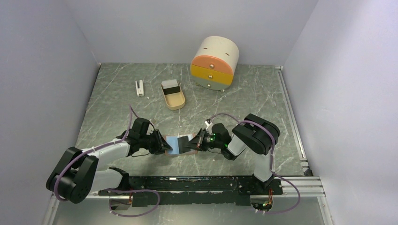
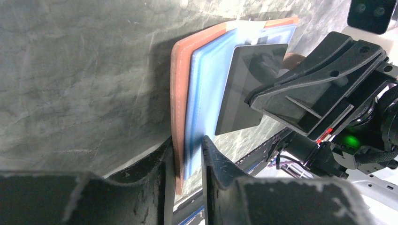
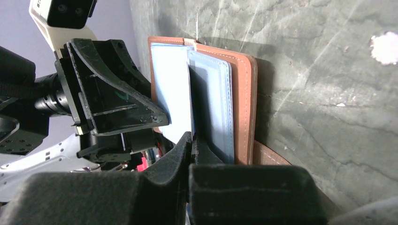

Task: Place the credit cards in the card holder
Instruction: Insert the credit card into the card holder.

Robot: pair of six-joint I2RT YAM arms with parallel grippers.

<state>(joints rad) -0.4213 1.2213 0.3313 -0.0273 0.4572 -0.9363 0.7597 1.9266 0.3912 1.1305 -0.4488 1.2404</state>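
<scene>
**Open card holder (image 2: 180, 70) flanked by both arms**

The left end effector (image 2: 187, 140) straddles the holder's edge with its fingers slightly parted; I cannot tell whether it grips. The holder lies on the tabletop (image 1: 117, 103), centre-front. The right end effector (image 3: 191, 139), pressed together, pinches a dark credit card (image 2: 248, 79) at its pockets.

A grey-green marbled table (image 1: 263, 98) fills the middle of the top view. At its upper centre stands a round cream drawer box (image 1: 215, 63) with an orange and a yellow drawer front. Left of it lies a beige oval tray (image 1: 178, 104), and further left a small white upright block (image 1: 139, 87).
</scene>
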